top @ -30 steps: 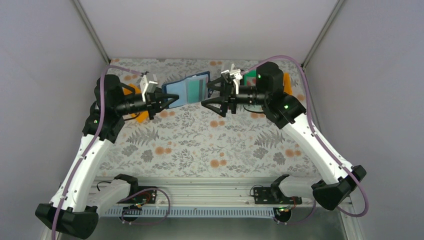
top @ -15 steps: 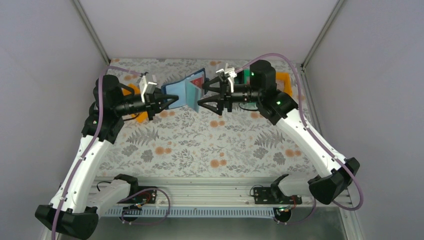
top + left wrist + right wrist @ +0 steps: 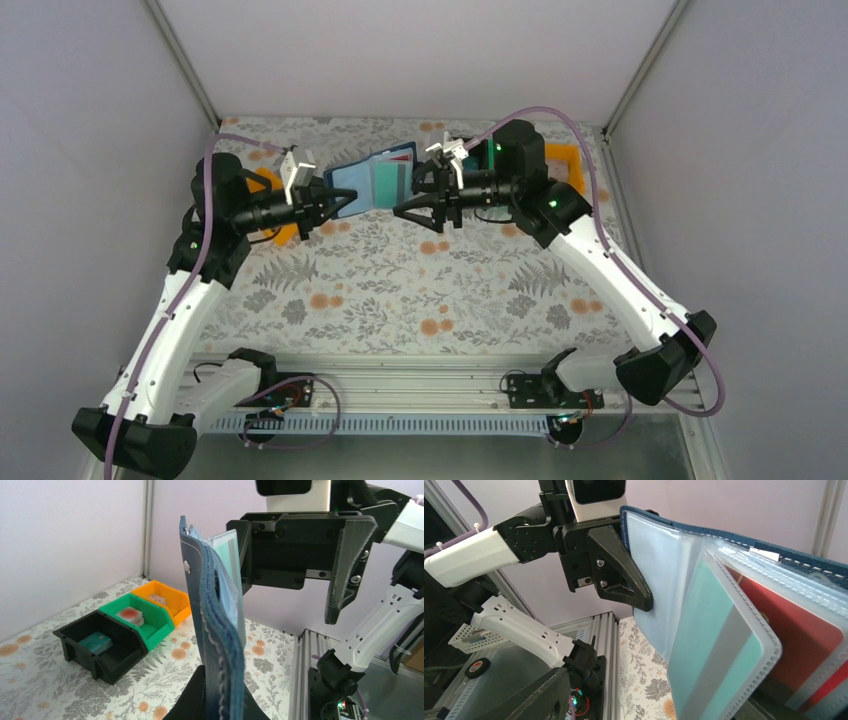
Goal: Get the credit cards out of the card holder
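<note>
— Where's the card holder [image 3: 375, 180]?
— Above the floral counter [image 3: 400, 290], 12 o'clock; left pincer [image 3: 338, 200] clamps its stitched navy edge, right pincer [image 3: 404, 196] gapes.
— Nearby?
— Plastic bins [image 3: 140, 620] at 3 o'clock; credit cards [image 3: 719, 645] in clear sleeves.

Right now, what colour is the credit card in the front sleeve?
Teal credit card with a grey stripe; best in right wrist view.
</note>
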Available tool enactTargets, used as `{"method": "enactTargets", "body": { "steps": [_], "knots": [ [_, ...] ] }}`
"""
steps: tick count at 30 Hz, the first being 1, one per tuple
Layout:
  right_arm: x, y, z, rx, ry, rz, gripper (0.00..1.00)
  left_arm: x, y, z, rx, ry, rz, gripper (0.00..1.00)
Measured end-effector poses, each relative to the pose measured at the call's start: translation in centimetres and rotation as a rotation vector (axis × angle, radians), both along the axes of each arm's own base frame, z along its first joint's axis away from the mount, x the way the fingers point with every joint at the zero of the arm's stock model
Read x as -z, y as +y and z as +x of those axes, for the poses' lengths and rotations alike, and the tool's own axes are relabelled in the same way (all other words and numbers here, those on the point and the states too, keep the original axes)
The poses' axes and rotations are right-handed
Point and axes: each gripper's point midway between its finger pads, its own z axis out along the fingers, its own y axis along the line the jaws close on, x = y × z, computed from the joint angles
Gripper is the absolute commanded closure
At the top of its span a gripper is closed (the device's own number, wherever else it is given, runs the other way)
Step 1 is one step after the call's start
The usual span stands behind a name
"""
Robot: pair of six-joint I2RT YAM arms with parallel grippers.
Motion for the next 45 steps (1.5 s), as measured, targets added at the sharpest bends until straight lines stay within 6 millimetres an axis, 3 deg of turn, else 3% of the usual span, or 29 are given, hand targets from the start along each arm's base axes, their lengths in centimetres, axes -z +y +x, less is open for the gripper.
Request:
{"method": "enactTargets", "body": {
  "steps": [9, 13, 18, 29, 33, 40, 45],
  "knots": [
    [-0.3, 0.3, -0.8, 0.002, 0.015, -0.002, 0.34, 0.4, 0.3, 0.7, -0.044, 0.010, 0.005, 0.98],
    [-0.1, 1.5, -1.6, -0.037, 0.027, -0.009, 0.32, 0.4, 0.3, 0.8, -0.048, 0.012, 0.005, 0.98],
    [-1.1, 2.8, -2.2, -0.069, 0.008, 0.004, 0.32, 0.6, 0.2, 0.8, -0.044, 0.020, -0.001, 0.98],
    [-1.6, 7.0, -1.9, -0.085, -0.032, -0.035, 0.32, 1.2, 0.0, 0.6, -0.001, 0.066, -0.048, 0.98],
    [-2.9, 6.0, -2.9, -0.095, -0.080, -0.028, 0.33, 0.7, -0.2, 0.0, 0.046, 0.069, -0.087, 0.98],
    [-6.7, 1.6, -4.0, -0.048, -0.157, 0.039, 0.44, -0.8, -0.5, -1.7, 0.133, 0.009, -0.125, 0.98],
    [-5.3, 0.8, -3.3, -0.026, -0.101, 0.016, 0.53, -1.5, -0.6, -2.8, 0.181, -0.046, -0.126, 0.98]
  ]
}}
